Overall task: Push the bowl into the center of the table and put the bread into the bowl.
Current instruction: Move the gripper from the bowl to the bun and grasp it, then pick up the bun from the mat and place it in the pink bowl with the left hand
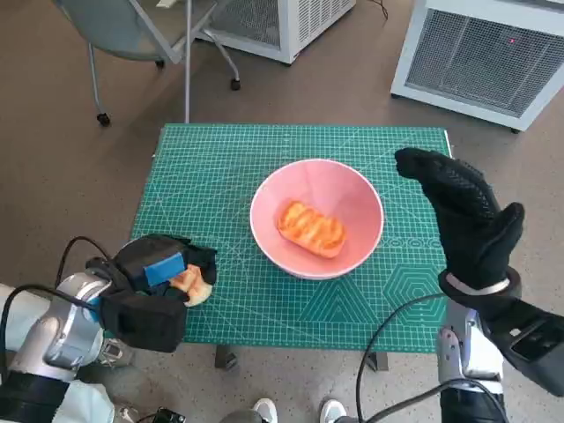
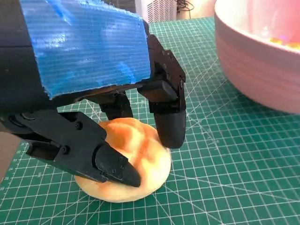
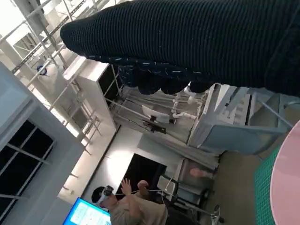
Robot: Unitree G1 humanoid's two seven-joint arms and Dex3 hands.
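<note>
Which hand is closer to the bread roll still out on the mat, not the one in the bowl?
Left. The left hand is over the bread roll with its fingers touching it. The right hand is raised beyond the pink bowl, at the table's opposite side.

The bowl point(image 1: 317, 218) is pink and round. It sits upright near the middle of the green mat point(image 1: 220, 176). One bread point(image 1: 311, 228) lies inside it, long and golden orange with stripes on top. Another bread point(image 2: 129, 159) is a round, pale yellow bun. It rests on the mat near the front left corner, well apart from the bowl.
</note>
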